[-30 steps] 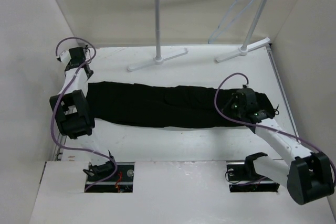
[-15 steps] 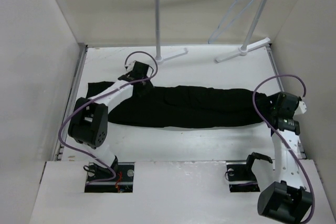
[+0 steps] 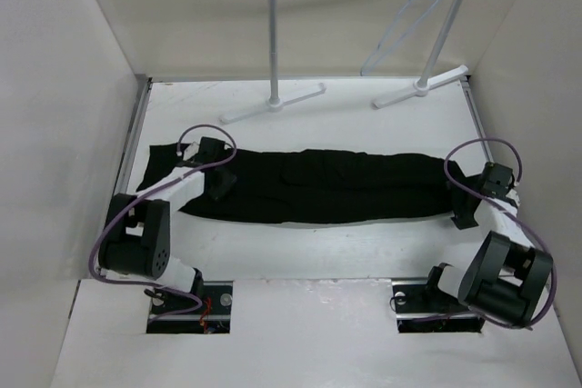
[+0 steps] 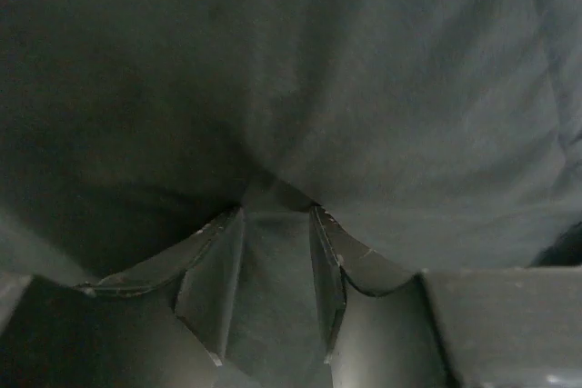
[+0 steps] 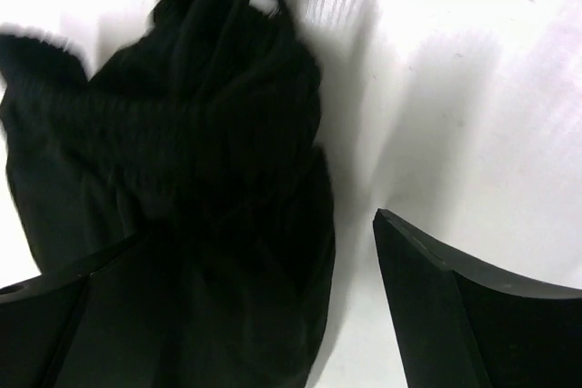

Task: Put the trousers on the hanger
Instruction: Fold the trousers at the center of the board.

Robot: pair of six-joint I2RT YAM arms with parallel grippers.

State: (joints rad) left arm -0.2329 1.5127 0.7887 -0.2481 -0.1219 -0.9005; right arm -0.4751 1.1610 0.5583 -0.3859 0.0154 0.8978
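Observation:
The black trousers point(image 3: 318, 184) lie flat and stretched left to right across the white table point(image 3: 300, 247). My left gripper point(image 3: 218, 184) is pressed down on their left part. In the left wrist view dark cloth point(image 4: 364, 88) fills the picture, and the two fingers point(image 4: 218, 270) of the left gripper point(image 4: 275, 211) stand part open over it. My right gripper point(image 3: 466, 211) is at the trousers' right end. There its jaws stand wide open over the gathered waist point(image 5: 182, 134) and drawstring, the cloth lying loose towards the left finger. The pale-blue hanger point(image 3: 405, 29) hangs on the rack at the back right.
A white garment rack point(image 3: 273, 34) stands at the back, its two feet point(image 3: 273, 104) resting on the table behind the trousers. Plain walls point(image 3: 64, 88) close in the table on the left, right and back. Both arm bases sit at the near edge.
The right gripper let go of the waist end, swung out to the right and came back beside it, open. The left gripper came from the far left corner onto the trousers' left part.

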